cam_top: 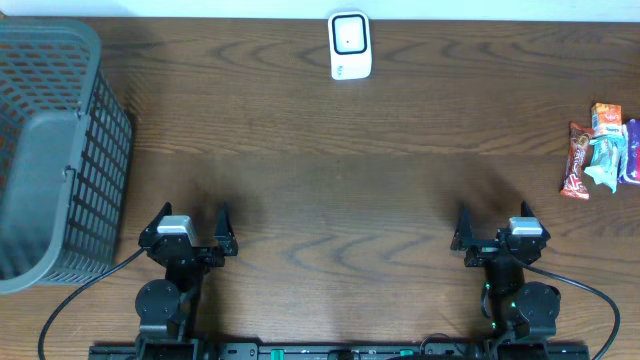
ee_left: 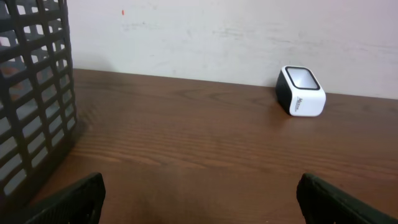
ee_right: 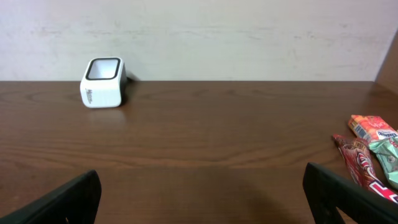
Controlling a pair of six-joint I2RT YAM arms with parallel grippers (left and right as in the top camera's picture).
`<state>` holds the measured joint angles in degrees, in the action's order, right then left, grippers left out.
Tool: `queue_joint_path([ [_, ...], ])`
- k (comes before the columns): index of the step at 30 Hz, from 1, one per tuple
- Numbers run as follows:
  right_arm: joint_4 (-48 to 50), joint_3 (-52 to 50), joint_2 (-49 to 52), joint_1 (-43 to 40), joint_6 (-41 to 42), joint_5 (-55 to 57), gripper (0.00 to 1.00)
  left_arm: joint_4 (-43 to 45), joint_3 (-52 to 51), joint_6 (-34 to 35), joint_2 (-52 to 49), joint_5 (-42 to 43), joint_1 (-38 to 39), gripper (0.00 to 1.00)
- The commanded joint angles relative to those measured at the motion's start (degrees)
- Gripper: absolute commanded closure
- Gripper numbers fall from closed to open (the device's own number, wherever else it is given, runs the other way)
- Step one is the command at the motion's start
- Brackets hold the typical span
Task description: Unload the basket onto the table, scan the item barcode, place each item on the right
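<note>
The left gripper point(cam_top: 191, 216) and right gripper point(cam_top: 495, 218) both stand spread, holding nothing, while the snack packets point(cam_top: 598, 150) and basket point(cam_top: 100, 170) are cut off at the overhead view's edges.

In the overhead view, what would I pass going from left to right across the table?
In order: dark grey plastic lattice basket, left gripper, white box-shaped barcode scanner, right gripper, pile of colourful snack packets.

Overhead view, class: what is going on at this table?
Nothing is handled yet. Both arms sit at the near edge, left gripper and right gripper open and empty. The white scanner stands at the far edge; snack packets lie untouched on the right, a grey basket on the left.
</note>
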<state>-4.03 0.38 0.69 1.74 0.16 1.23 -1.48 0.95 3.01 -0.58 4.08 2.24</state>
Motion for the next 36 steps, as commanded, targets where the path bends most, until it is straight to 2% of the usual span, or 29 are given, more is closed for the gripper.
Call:
queue_joint_path([
  [1,-0.24,-0.09,-0.35,0.39,0.20,-0.28,0.01,-2.43,-0.74,0.42,0.50,-0.04,-0.35,0.02],
  [14,-0.24,-0.09,-0.35,0.39,0.20,-0.28,0.01,-2.51,-0.74,-4.50,0.50,0.59,0.09,0.02],
  [36,-0.24,-0.09,-0.37,0.39,0.20,-0.28,0.01,-2.32,-0.74,-4.48,0.50,0.57,0.09,0.02],
])
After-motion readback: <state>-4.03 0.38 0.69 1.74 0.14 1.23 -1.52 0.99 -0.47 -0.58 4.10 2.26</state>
